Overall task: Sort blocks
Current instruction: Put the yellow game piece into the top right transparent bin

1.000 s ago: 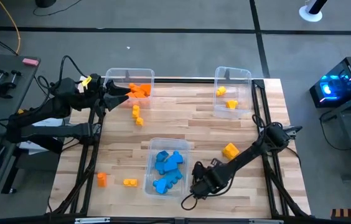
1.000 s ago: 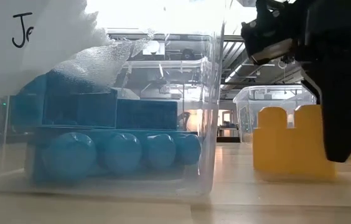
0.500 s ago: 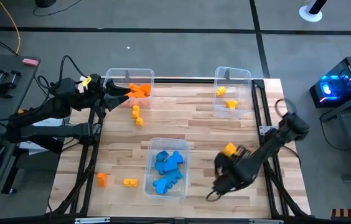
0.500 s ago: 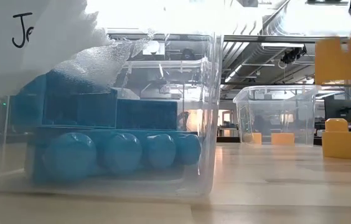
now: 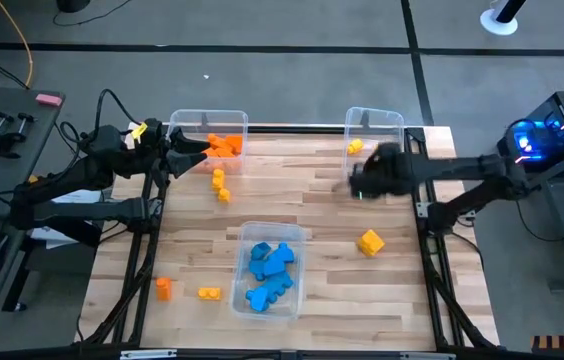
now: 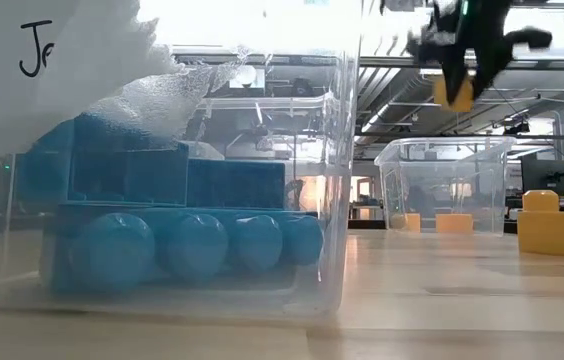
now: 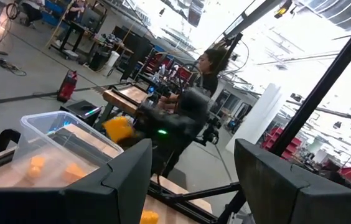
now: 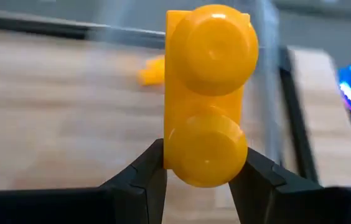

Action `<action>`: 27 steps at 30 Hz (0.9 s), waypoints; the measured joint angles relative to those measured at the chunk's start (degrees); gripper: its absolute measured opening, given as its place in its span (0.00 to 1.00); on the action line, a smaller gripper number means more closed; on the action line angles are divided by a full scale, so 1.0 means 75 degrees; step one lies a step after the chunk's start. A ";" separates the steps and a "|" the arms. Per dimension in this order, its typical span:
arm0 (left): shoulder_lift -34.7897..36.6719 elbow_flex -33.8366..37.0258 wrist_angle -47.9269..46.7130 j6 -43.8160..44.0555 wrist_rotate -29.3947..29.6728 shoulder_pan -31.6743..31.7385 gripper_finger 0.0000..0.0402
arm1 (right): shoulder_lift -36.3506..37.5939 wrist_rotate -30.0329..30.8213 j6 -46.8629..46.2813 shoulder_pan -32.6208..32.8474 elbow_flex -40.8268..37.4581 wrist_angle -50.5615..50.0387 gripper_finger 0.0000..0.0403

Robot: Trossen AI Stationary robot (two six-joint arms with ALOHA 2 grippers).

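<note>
My right gripper (image 5: 360,184) hangs above the table by the near side of the far right bin (image 5: 376,122), shut on a yellow block (image 8: 206,93) with two studs. The low view shows that block (image 6: 454,92) high in the air. The bin holds yellow blocks (image 5: 372,167). Another yellow block (image 5: 369,242) lies on the table, right of the near bin (image 5: 296,292) of blue blocks (image 5: 267,265). My left gripper (image 7: 191,186) stands open at the far left bin (image 5: 207,118), which holds orange blocks (image 5: 224,146). My right gripper pinches the yellow block between its two fingers, on two opposite sides at one end (image 8: 170,155). The studs face the wrist camera, and the rest of the block sticks out past the fingertips (image 8: 154,163). The block is lifted clear of the table.
Loose blocks lie on the table: a yellow cluster (image 5: 221,186) near the far left bin, an orange one (image 5: 163,289) and a yellow one (image 5: 209,293) at the near left. A person (image 7: 208,62) stands beyond the table.
My right gripper has lifted the yellow block from the table beside the blue bin's right side. It has carried it up and toward the far edge, rolling its wrist on the way. It now hangs by the far right bin.
</note>
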State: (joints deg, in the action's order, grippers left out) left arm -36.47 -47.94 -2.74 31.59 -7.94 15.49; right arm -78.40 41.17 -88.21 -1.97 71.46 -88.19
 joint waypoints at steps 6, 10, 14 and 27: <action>0.0000 0.0000 0.0002 0.0238 0.0000 -0.0001 0.53 | 0.0281 -0.1259 0.1374 -0.2077 -0.1186 0.1880 0.36; 0.0000 0.0000 -0.0001 0.0243 0.0000 0.0000 0.53 | 0.0279 -0.1740 0.2472 -0.2438 -0.1358 0.2811 0.59; 0.0000 0.0000 -0.0006 0.0242 0.0000 -0.0001 0.53 | 0.0282 -0.1710 0.3203 -0.2274 -0.0998 0.2748 0.76; 0.0000 0.0000 -0.0062 0.0106 0.0000 -0.0001 0.53 | 0.0627 -0.3088 0.2804 0.1284 0.0073 0.1703 0.82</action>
State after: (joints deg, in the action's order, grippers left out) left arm -36.47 -47.94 -3.20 32.38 -7.94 15.47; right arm -73.70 18.01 -67.18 7.66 72.01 -75.42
